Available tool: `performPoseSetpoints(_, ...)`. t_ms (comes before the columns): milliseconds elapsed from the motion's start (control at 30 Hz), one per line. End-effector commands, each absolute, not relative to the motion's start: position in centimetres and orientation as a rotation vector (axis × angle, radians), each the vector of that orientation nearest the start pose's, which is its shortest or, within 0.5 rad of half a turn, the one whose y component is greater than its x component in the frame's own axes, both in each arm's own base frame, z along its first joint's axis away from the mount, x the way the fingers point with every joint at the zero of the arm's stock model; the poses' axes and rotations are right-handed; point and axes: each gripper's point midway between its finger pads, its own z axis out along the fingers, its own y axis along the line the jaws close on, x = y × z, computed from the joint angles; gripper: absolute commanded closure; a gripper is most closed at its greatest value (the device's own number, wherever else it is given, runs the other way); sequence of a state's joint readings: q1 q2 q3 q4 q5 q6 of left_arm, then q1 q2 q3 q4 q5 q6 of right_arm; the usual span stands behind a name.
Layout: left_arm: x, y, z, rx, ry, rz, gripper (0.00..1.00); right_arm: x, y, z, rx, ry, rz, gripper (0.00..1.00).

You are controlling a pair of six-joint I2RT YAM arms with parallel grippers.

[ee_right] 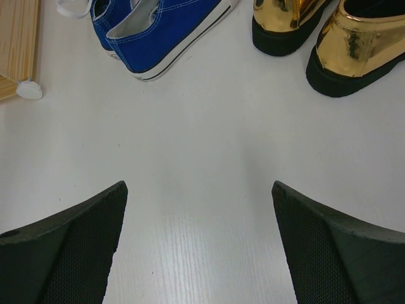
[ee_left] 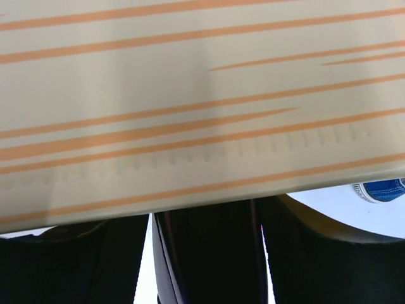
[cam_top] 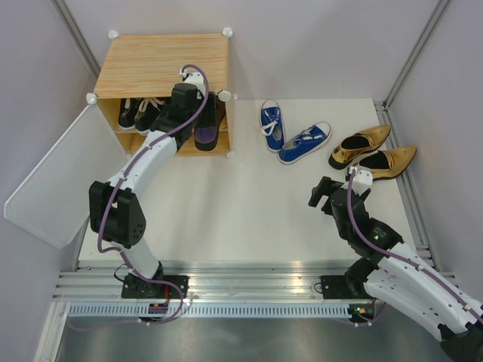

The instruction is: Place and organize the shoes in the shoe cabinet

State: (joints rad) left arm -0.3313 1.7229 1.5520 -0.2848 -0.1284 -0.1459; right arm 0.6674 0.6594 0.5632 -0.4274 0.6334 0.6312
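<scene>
The shoe cabinet point(cam_top: 162, 64) stands at the back left, and black sneakers point(cam_top: 136, 113) sit on its upper shelf. My left gripper point(cam_top: 192, 113) reaches into the cabinet front at a dark purple heel point(cam_top: 205, 136). In the left wrist view the heel point(ee_left: 209, 253) lies between the fingers point(ee_left: 69, 266), with slivers of light on both sides; the jaws stand open. A cabinet panel point(ee_left: 202, 95) fills that view above. Two blue sneakers point(cam_top: 304, 142) and two gold heels point(cam_top: 361, 145) lie on the table. My right gripper point(cam_top: 326, 194) hovers open and holds nothing, with the blue sneaker point(ee_right: 164, 31) and gold heels point(ee_right: 354, 50) ahead.
The cabinet's pale door panel point(cam_top: 53, 181) hangs open at the left, beside the left arm. A white corner connector point(ee_right: 30, 90) of the cabinet shows at the left of the right wrist view. Grey walls close in the table on three sides.
</scene>
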Motion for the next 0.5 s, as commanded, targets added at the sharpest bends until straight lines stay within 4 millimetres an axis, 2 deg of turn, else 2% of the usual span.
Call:
performPoseSetpoints(0,52.0,-15.0,29.1,0.071,1.860,-0.209,0.27,24.8,8.2,17.9,0.351,1.923,0.169,0.02)
performPoseSetpoints(233,51.2,-15.2,30.2,0.080,1.857,-0.234,0.16,24.7,8.3,17.8,0.343,1.931,0.173,0.02)
performPoseSetpoints(267,50.9,-15.2,30.8,0.081,1.846,-0.239,0.14,24.7,8.4,17.8,0.342,1.932,0.174,0.02)
performPoseSetpoints(467,49.9,-15.0,31.9,0.090,1.842,-0.250,0.10,24.7,8.5,17.6,0.336,1.938,0.181,0.02)
